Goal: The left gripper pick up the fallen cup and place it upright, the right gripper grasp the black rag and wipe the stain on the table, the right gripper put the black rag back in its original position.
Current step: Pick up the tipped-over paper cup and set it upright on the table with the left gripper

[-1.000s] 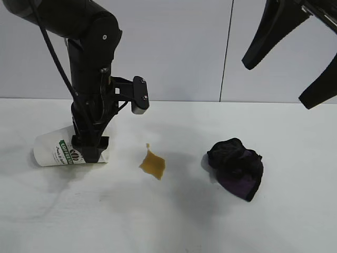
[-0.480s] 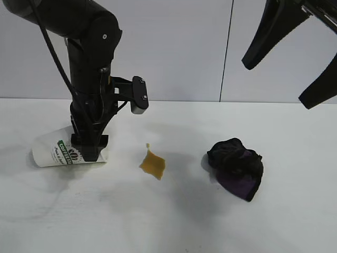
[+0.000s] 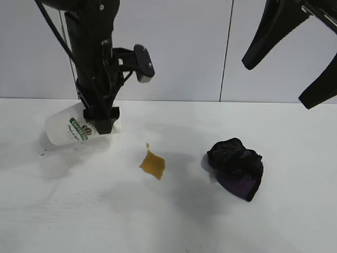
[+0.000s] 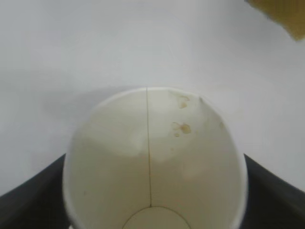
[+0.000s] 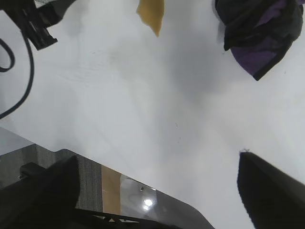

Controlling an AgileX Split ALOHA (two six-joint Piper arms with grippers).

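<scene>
My left gripper [image 3: 103, 122] is shut on the rim end of the white cup [image 3: 71, 128] with the green logo and holds it tilted above the table [image 3: 168, 221] at the left. In the left wrist view I look into the cup's open mouth [image 4: 152, 162], with a black finger on each side. The amber stain [image 3: 152, 163] lies on the table in the middle; it also shows in the right wrist view [image 5: 151, 12]. The black rag [image 3: 235, 167] with its purple underside lies to the right [image 5: 259, 36]. My right gripper [image 3: 281, 79] hangs open high at the upper right, well above the rag.
A grey wall with a vertical seam [image 3: 226, 52] stands behind the table. The table's edge [image 5: 143, 183] shows in the right wrist view, with dark floor beyond. A few small dark specks [image 3: 43, 151] lie on the table below the cup.
My left gripper has lifted the cup off the table and moved it up and slightly right; the cup now hangs tilted. The right arm has not moved.
</scene>
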